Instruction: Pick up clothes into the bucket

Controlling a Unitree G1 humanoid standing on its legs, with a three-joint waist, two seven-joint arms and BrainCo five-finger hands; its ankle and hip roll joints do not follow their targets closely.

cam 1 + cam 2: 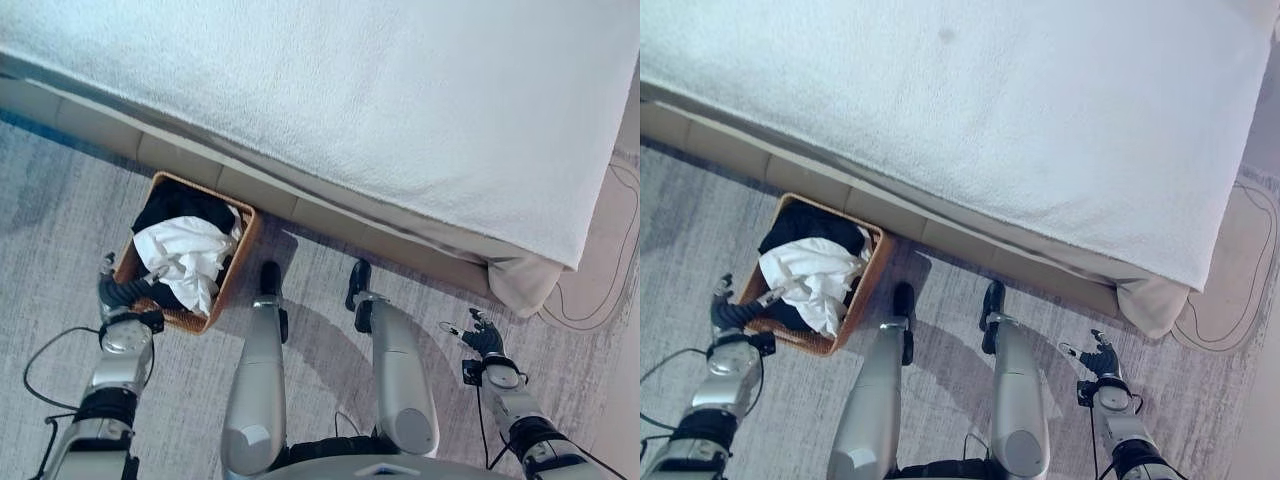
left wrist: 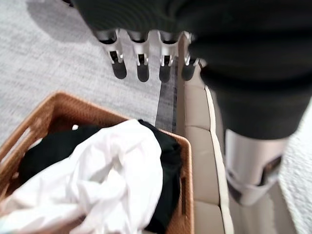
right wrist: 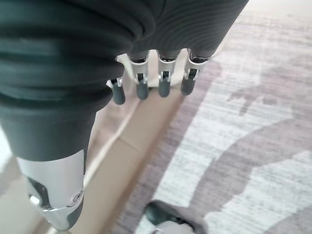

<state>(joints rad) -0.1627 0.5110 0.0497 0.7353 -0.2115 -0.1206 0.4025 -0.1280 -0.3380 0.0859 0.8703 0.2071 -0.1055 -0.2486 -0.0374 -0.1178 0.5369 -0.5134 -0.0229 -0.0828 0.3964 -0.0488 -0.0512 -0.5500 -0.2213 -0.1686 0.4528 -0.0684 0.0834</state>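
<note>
A bed (image 1: 380, 100) with a white textured cover occupies the upper part of the head views, running diagonally, with a beige padded base (image 1: 330, 215) along its near edge. Below it lies a grey patterned carpet (image 1: 50, 220). A woven brown basket (image 1: 235, 262), serving as the bucket, stands on the carpet just beside the bed base, toward the robot's left. The basket holds the clothes: a white garment (image 1: 185, 255) lies crumpled on top, inside the near rim, and a black garment (image 1: 180, 207) lies under and behind it, toward the bed. In the left wrist view the white garment (image 2: 112, 180) covers most of the basket opening, with the black garment (image 2: 168, 165) showing along its side against the basket wall (image 2: 63, 105). The left hand (image 1: 118, 290) sits at the near corner of the basket, at or just above its rim; contact with the rim cannot be confirmed from the head views. Its fingers (image 2: 141, 56) hang straight and spread, holding nothing, above the carpet beside the basket. The right hand (image 1: 483, 335) hangs well apart from the basket, over bare carpet near the foot corner of the bed. Its fingers (image 3: 163, 80) are relaxed, slightly separated and hold nothing.
</note>
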